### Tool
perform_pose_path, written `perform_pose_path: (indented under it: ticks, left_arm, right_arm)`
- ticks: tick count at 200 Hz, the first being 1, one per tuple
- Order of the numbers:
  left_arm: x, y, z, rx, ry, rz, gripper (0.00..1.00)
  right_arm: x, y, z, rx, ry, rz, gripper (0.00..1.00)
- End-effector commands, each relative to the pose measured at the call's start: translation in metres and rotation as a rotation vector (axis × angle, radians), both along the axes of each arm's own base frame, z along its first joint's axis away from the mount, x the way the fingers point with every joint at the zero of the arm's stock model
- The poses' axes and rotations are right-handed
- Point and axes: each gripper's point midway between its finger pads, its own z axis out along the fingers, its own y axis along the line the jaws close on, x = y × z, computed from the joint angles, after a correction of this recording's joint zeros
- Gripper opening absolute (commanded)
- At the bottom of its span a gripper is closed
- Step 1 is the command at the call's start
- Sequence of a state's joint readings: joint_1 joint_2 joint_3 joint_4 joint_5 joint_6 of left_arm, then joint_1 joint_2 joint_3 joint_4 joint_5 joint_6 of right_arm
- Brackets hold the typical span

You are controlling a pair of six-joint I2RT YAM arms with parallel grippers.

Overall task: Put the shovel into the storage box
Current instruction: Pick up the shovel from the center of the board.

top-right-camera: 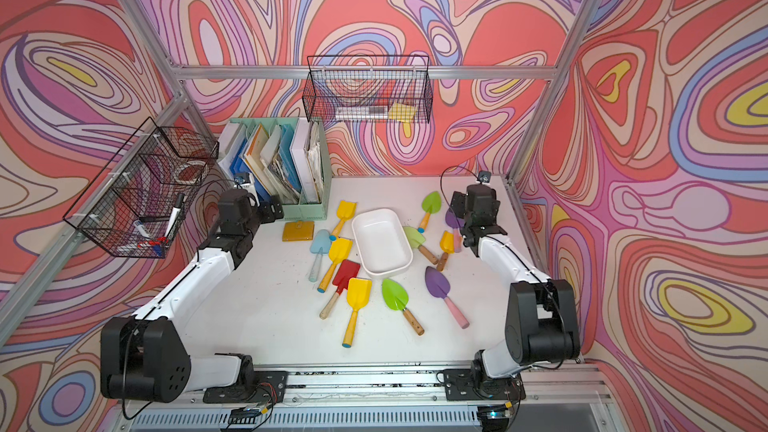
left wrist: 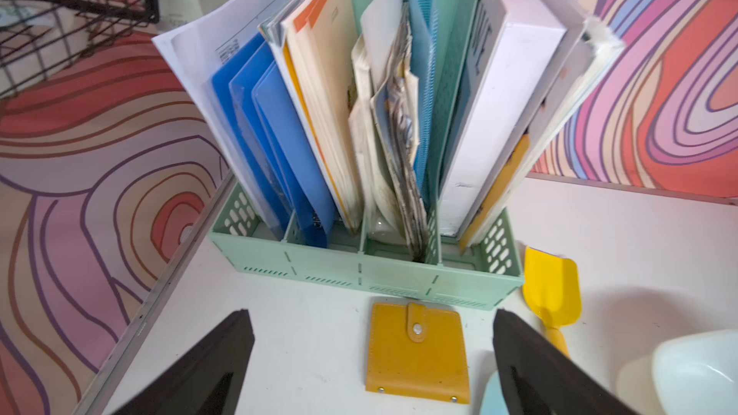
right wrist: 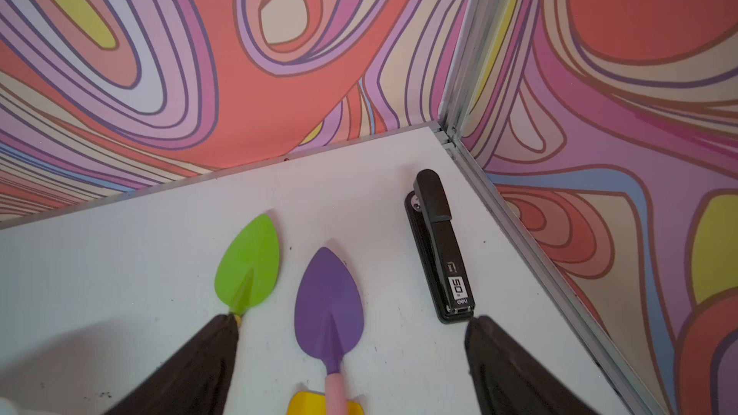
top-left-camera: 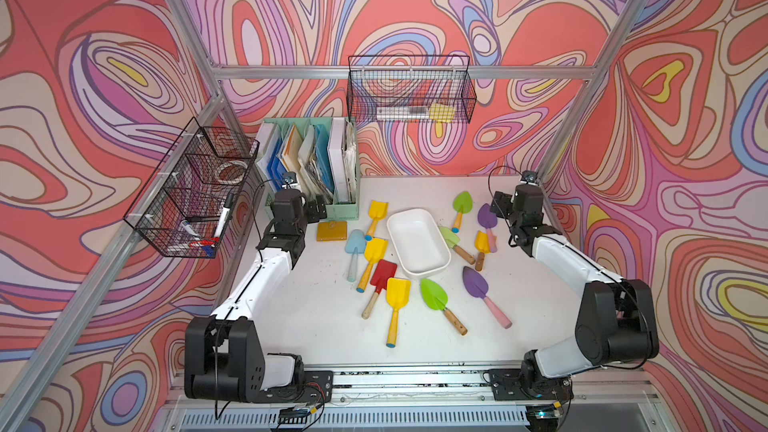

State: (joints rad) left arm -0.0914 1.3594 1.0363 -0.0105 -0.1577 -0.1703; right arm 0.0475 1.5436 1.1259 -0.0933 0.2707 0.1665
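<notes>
Near desk [top-left-camera: 324, 326] edge, eleven toy shovels [top-left-camera: 397, 305] ring one empty shallow white storage box [top-left-camera: 417, 241] at desk centre, left hand [left wrist: 373, 357] spread wide above a yellow wallet [left wrist: 417, 349], right hand [right wrist: 351, 357] apart, straddling a purple shovel [right wrist: 329, 309].

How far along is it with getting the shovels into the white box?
Done: nothing; the storage box is empty. In hand: nothing; the right gripper is open over the purple shovel, the left gripper open over a yellow wallet. Left: every shovel.
</notes>
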Motion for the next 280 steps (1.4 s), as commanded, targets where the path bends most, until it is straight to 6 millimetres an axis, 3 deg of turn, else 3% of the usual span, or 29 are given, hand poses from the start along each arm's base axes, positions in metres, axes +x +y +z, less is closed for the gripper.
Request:
perform_pose_path:
  ticks: [1, 51, 59, 91, 127, 158, 213, 280]
  left_arm:
    - [-0.026, -0.024, -0.045, 0.027, 0.285, -0.029, 0.99]
    - [-0.038, -0.074, -0.040, 0.004, 0.359, -0.121, 0.99]
    - [-0.040, -0.079, -0.039, -0.009, 0.363, -0.133, 0.99]
    - [-0.047, -0.094, -0.036, -0.060, 0.380, -0.171, 0.99]
    - [-0.054, -0.107, -0.034, -0.067, 0.376, -0.207, 0.99]
    - [-0.058, -0.114, -0.035, -0.069, 0.361, -0.227, 0.99]
    - [-0.060, -0.110, -0.023, -0.046, 0.316, -0.233, 0.99]
    - [-0.062, -0.113, -0.033, -0.048, 0.344, -0.250, 0.99]
  right_arm:
    - [-0.041, 0.020, -0.061, 0.131, 0.422, 0.016, 0.78]
    - [-0.042, 0.077, -0.068, 0.216, 0.560, 0.001, 0.76]
    - [-0.040, 0.085, -0.086, 0.236, 0.606, -0.008, 0.76]
    - [-0.033, 0.109, -0.117, 0.277, 0.665, -0.031, 0.76]
    - [-0.020, 0.113, -0.137, 0.283, 0.681, -0.061, 0.76]
    - [0.000, 0.115, -0.142, 0.281, 0.658, -0.066, 0.76]
    - [0.027, 0.120, -0.150, 0.265, 0.664, -0.069, 0.76]
    - [0.045, 0.118, -0.178, 0.242, 0.680, -0.099, 0.74]
